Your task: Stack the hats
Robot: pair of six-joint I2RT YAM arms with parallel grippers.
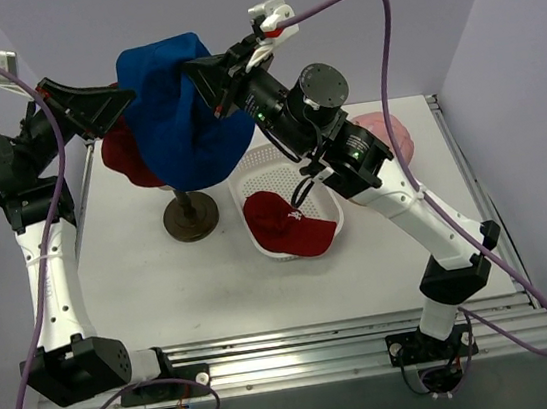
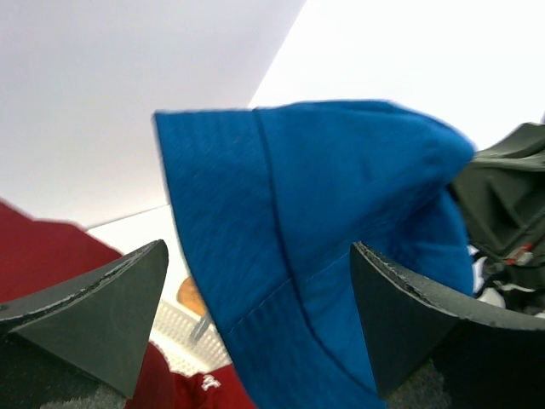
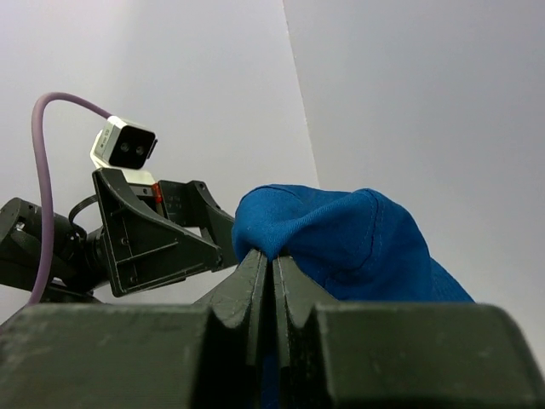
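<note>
The right jaws are pressing together on a pinched fold of the blue hat (image 1: 180,106), holding it up well above the tabletop (image 1: 164,289) so that its brim is hanging down loose. The left jaws are standing wide apart at the hat's left side. In the left wrist view the blue fabric is hanging between the two fingers (image 2: 111,298), though whether it is touching them cannot be told. Just below and left of the blue hat, the dark red hat (image 1: 129,158) is peeking out, close under the left jaws. Beneath both hats a stand (image 1: 191,215) is resting on the tabletop. To its right the red cap (image 1: 286,225) is lying inside the white basket (image 1: 260,164). The pink cap (image 1: 392,128) is lying at the far right of the tabletop, partly hidden behind the right arm.
</note>
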